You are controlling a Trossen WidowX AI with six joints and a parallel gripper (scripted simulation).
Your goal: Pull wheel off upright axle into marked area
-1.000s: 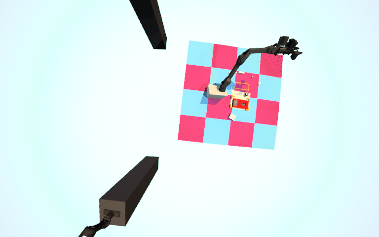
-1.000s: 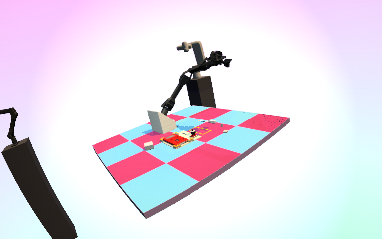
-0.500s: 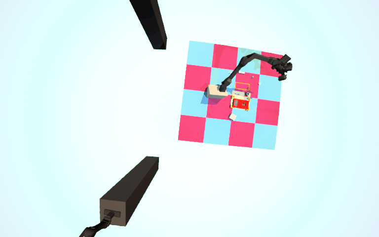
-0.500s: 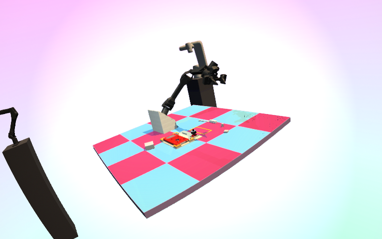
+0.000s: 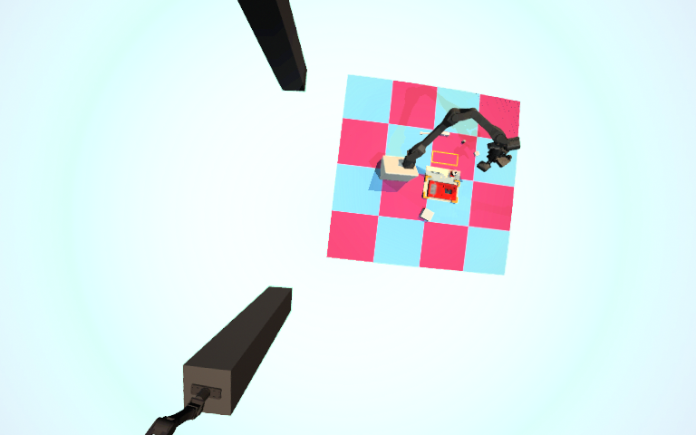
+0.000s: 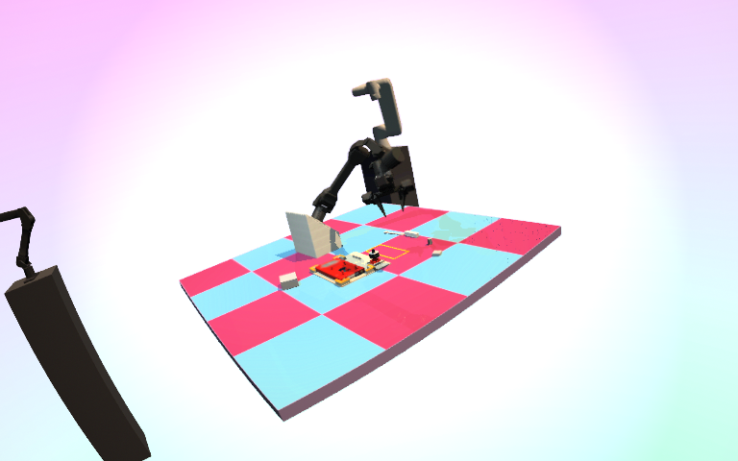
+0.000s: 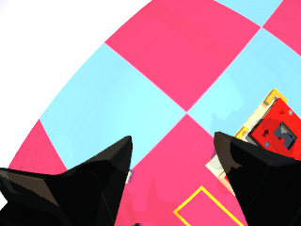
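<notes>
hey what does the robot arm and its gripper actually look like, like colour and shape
The arm is slim and jointed, dark grey to black all over, rising from a pale beige block base. The gripper is the same dark colour, with two fingers that taper to sharp wedge-like points and look glossy black up close in the wrist view. No cables, labels or markings are visible.
</notes>
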